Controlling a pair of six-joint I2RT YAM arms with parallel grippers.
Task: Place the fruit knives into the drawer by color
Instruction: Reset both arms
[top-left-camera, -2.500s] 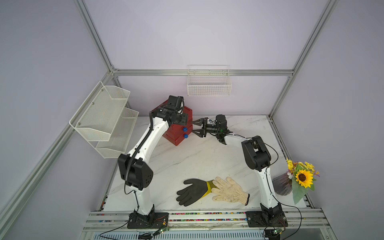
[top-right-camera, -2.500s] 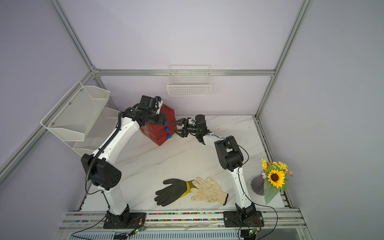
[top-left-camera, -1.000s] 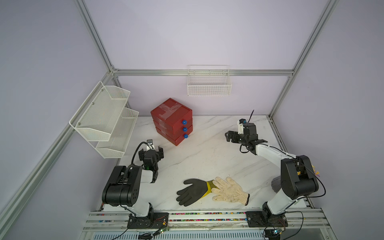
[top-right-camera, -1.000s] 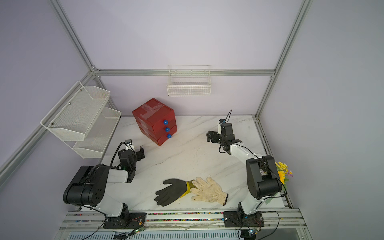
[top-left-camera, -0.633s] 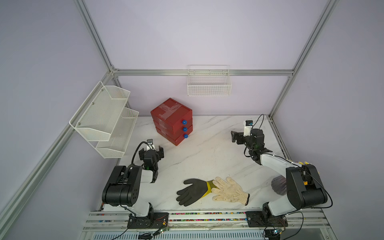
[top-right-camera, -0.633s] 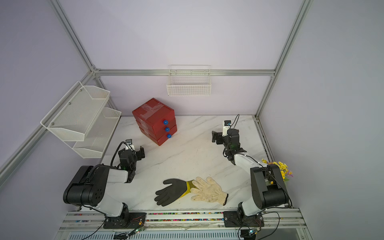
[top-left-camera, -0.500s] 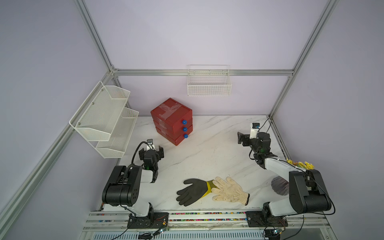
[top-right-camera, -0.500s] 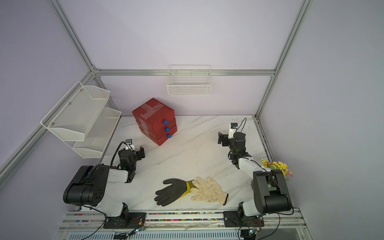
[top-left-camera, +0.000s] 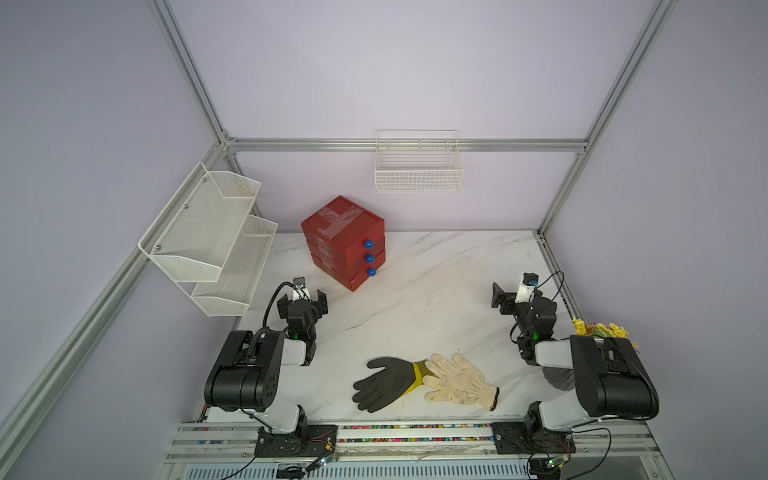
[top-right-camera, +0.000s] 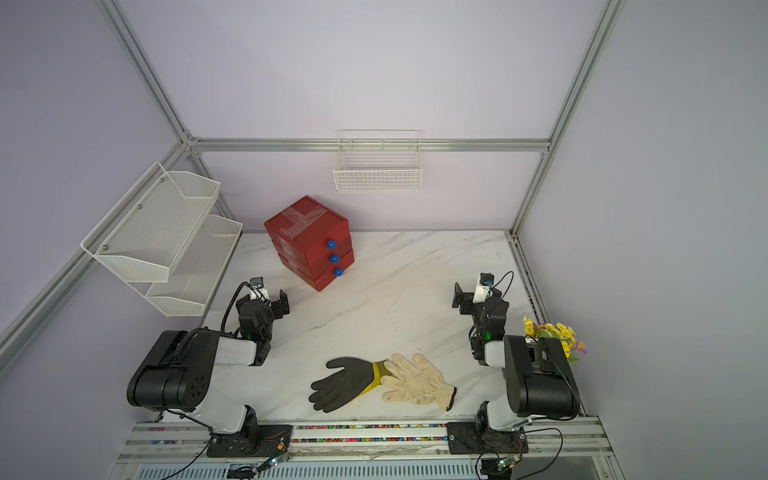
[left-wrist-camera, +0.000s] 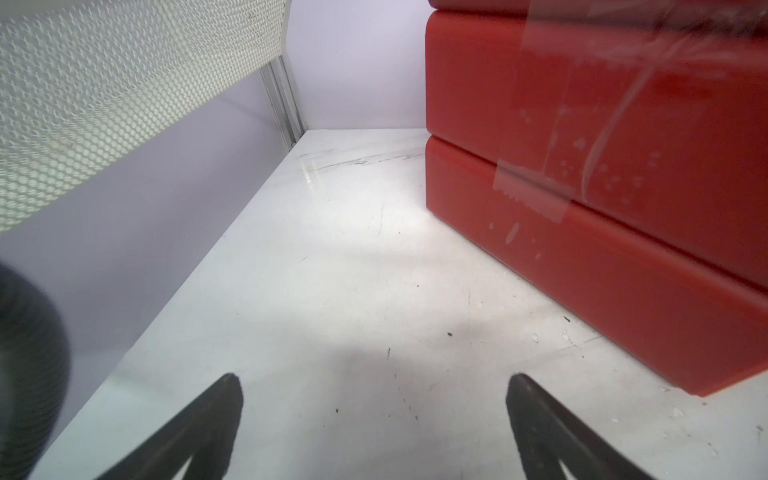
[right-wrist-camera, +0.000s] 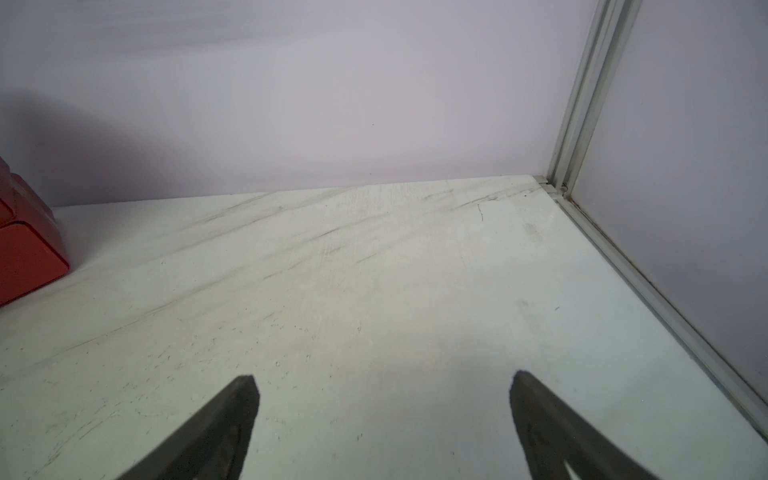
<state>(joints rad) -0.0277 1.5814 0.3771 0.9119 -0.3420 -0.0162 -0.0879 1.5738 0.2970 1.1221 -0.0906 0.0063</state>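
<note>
The red drawer (top-left-camera: 345, 241) (top-right-camera: 309, 241) stands at the back left of the marble table, its three blue-knobbed fronts pushed in and clear tape across its top. No fruit knives show in any view. My left gripper (top-left-camera: 302, 305) (top-right-camera: 266, 305) is open and low over the table in front of the cabinet's left side, whose red wall (left-wrist-camera: 602, 208) fills the right part of the left wrist view. Nothing lies between the left gripper's (left-wrist-camera: 374, 380) fingers. My right gripper (top-left-camera: 513, 297) (top-right-camera: 469, 299) is open near the right edge, and bare table shows in the right wrist view (right-wrist-camera: 384, 380).
A black glove (top-left-camera: 386, 382) and a white knit glove (top-left-camera: 457, 380) lie at the front middle. A white mesh shelf (top-left-camera: 216, 241) hangs on the left wall, a wire basket (top-left-camera: 417, 166) on the back wall. Yellow flowers (top-left-camera: 598, 330) stand behind my right arm.
Both arms have left the drawer. The left one has rested folded for the last second. The right gripper has swung back to the right and towards the front, still open.
</note>
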